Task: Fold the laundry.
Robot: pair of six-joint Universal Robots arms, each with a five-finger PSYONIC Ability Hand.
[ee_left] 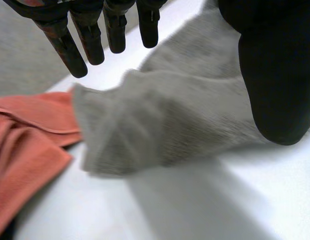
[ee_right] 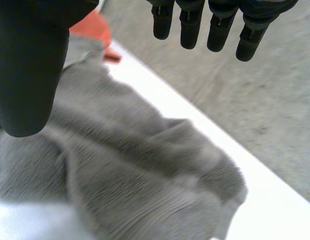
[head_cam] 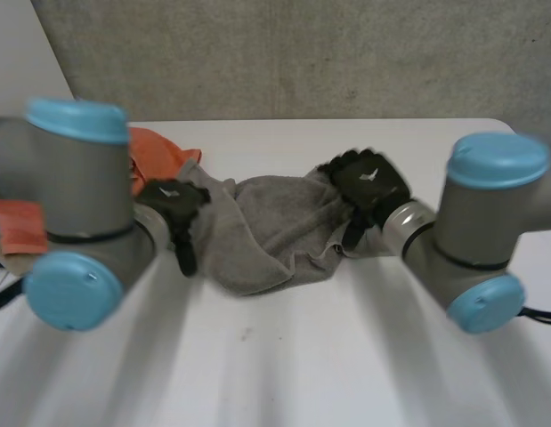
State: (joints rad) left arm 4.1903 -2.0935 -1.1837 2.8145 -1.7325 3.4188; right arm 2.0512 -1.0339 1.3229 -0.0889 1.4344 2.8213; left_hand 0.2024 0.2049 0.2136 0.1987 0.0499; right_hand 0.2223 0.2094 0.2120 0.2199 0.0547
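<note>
A crumpled grey towel (head_cam: 266,231) lies bunched across the middle of the white table (head_cam: 284,365). My left hand (head_cam: 174,206) sits at the towel's left end, my right hand (head_cam: 368,181) at its right end. In the left wrist view the left hand (ee_left: 277,75) has straight, spread fingers (ee_left: 62,42) above a raised fold of the grey towel (ee_left: 170,125), and nothing is pinched. In the right wrist view the right hand (ee_right: 24,65) also holds its fingers (ee_right: 192,27) straight above the grey towel (ee_right: 134,170), with the thumb apart from them.
An orange cloth (head_cam: 159,149) lies behind the left arm, next to the towel's left end (ee_left: 29,145). A corner of it lies beyond the towel in the right wrist view (ee_right: 89,27). The table's far edge meets a grey wall (ee_right: 255,100).
</note>
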